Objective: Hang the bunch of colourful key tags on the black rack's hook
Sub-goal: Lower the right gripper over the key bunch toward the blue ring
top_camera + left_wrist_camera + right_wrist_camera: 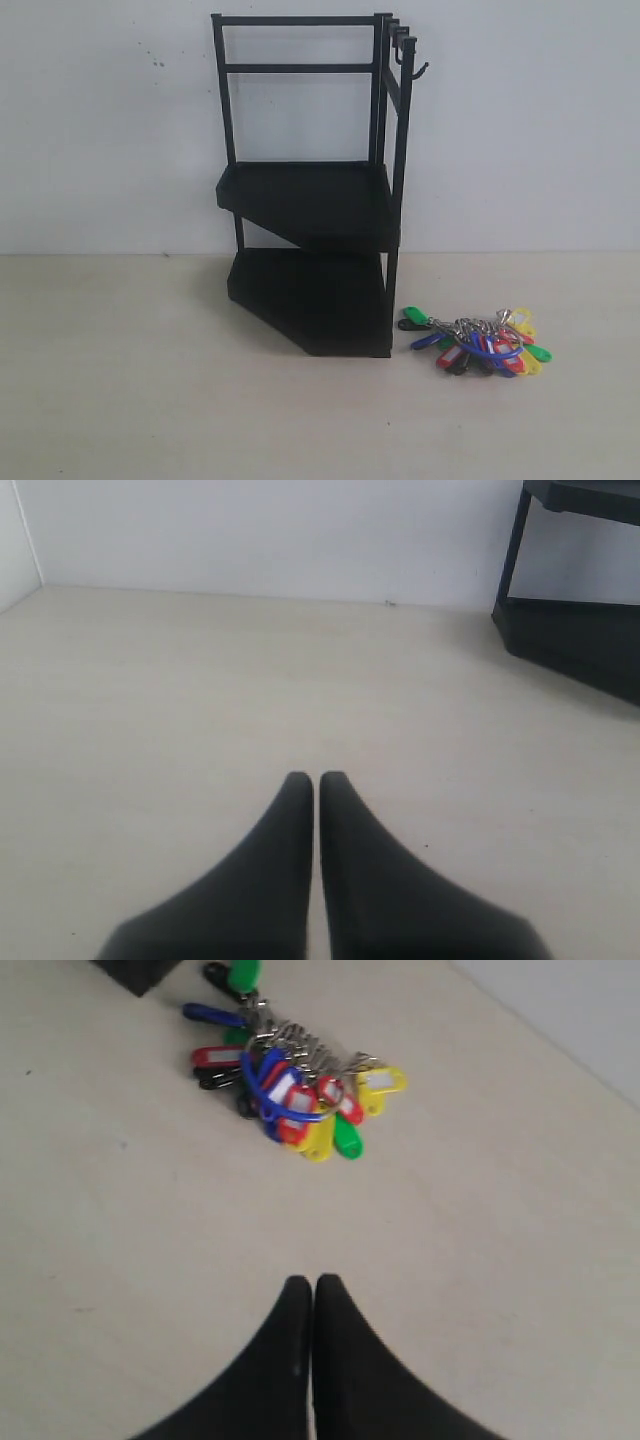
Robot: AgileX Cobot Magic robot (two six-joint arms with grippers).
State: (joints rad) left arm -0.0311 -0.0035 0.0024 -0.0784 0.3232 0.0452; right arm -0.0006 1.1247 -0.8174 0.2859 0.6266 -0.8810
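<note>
The colourful key tag bunch [478,342] lies flat on the table just right of the black rack's [310,200] base. Its blue loop [270,1085] rests on top of the tags [300,1090]. The hook [415,68] juts from the rack's top right rail with nothing on it. My right gripper [313,1282] is shut and empty over bare table, well short of the bunch. The left gripper [316,777] is also shut and empty, with the rack's lower tray [575,640] off to one side. Neither gripper shows in the exterior view.
A white wall [100,120] stands behind the rack. The pale table [150,380] spreads left of and in front of the rack. A corner of the rack's base [140,972] sits next to the bunch.
</note>
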